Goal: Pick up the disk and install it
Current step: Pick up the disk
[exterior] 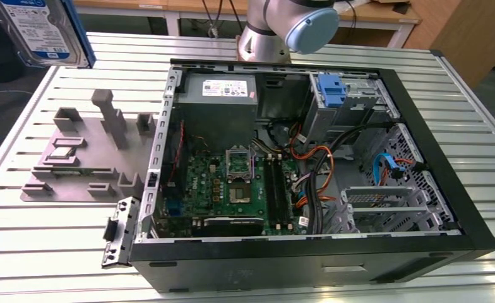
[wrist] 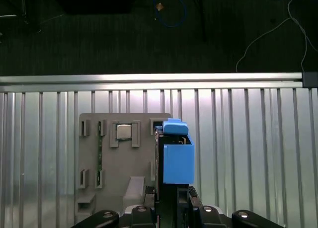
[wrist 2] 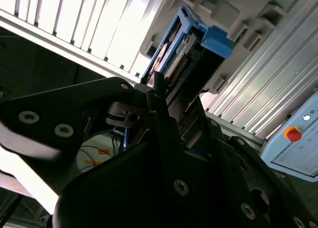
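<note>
The disk (exterior: pixel 38 28), silver-grey with a blue-and-white label and blue carrier rails, hangs high in the air at the exterior view's upper left, above the table's far left corner. In the first wrist view the disk (wrist: pixel 176 158) shows edge-on with its blue carrier end facing the camera. My gripper (wrist: pixel 171 194) is shut on it from above, one dark finger against each flat side. In the second wrist view the disk (wrist 2: pixel 185 41) sticks out past my gripper (wrist 2: pixel 168 96), over the slatted table.
A grey fixture block (exterior: pixel 88 151) with slots and a small chip lies on the slatted metal table (exterior: pixel 53 240). The open computer case (exterior: pixel 449 208) holds a motherboard, a grey power supply (exterior: pixel 218 88) and a blue bracket (exterior: pixel 333 91) in the drive cage.
</note>
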